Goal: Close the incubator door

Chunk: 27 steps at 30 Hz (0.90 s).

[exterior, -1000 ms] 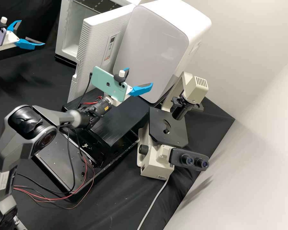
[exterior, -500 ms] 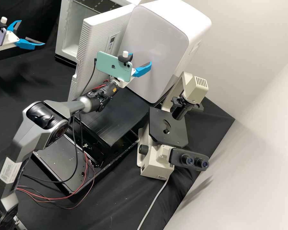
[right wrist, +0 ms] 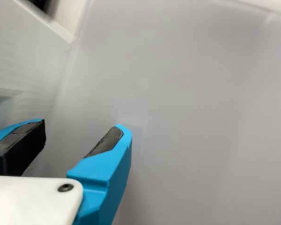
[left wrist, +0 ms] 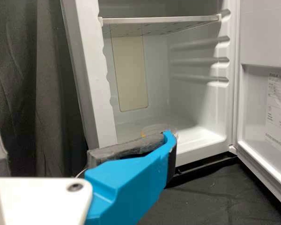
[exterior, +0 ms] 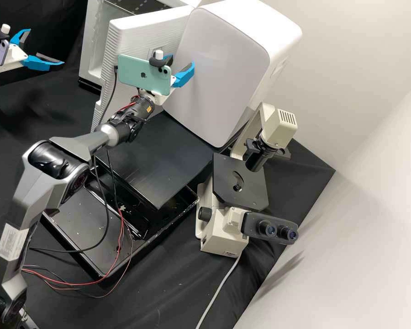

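The incubator door (exterior: 131,37) stood open at the far left, long axis upright, free edge pointing left and near, beside a smooth-fronted white cabinet (exterior: 228,59). Its white outer face was finely ribbed. The right gripper (exterior: 183,60) and left gripper (exterior: 46,47) had widely parted fingers, holding nothing.

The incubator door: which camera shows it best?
The high view, because it shows most of the door standing open, though a phone hides a bit. The left wrist view shows part of its inside, with a label on it. The right wrist view shows a piece of its ridged outside.
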{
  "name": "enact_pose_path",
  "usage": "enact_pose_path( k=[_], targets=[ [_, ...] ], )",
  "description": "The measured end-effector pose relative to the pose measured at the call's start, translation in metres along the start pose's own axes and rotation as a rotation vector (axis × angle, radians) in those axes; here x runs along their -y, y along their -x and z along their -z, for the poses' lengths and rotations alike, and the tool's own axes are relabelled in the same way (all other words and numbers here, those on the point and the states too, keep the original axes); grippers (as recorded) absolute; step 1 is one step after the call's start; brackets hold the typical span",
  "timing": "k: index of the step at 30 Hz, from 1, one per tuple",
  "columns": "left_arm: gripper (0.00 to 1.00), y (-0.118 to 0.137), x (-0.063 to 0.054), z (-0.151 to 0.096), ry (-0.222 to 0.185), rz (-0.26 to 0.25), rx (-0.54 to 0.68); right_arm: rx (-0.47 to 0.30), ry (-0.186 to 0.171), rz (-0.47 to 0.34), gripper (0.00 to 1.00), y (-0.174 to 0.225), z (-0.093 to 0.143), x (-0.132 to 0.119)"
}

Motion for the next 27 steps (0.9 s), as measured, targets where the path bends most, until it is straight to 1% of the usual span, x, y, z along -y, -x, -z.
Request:
enact_pose_path(
  k=[3, 12, 15, 19, 20, 24, 26, 27],
  targets=[
    [1.0, 0.0, 0.0, 0.0, 0.0, 0.0, 0.0, -0.006, 0.002, 0.017, 0.0, 0.003, 0.005, 0.001],
    [1.0, 0.0, 0.0, 0.0, 0.0, 0.0, 0.0, -0.012, 0.001, 0.019, 0.0, 0.006, 0.01, -0.001],
    [1.0, 0.0, 0.0, 0.0, 0.0, 0.0, 0.0, -0.012, -0.001, 0.035, 0.0, 0.002, 0.015, -0.003],
    [1.0, 0.0, 0.0, 0.0, 0.0, 0.0, 0.0, -0.069, 0.025, 0.051, 0.0, -0.012, 0.034, -0.004],
    [1.0, 0.0, 0.0, 0.0, 0.0, 0.0, 0.0, -0.073, 0.033, 0.062, 0.0, -0.016, 0.037, -0.005],
    [1.0, 0.0, 0.0, 0.0, 0.0, 0.0, 0.0, -0.081, -0.004, 0.101, 0.0, -0.027, 0.051, -0.003],
    [1.0, 0.0, 0.0, 0.0, 0.0, 0.0, 0.0, -0.108, -0.011, 0.11, 0.0, -0.031, 0.064, -0.001],
    [1.0, 0.0, 0.0, 0.0, 0.0, 0.0, 0.0, -0.136, -0.008, 0.106, 0.0, -0.032, 0.074, -0.002]
  ],
)
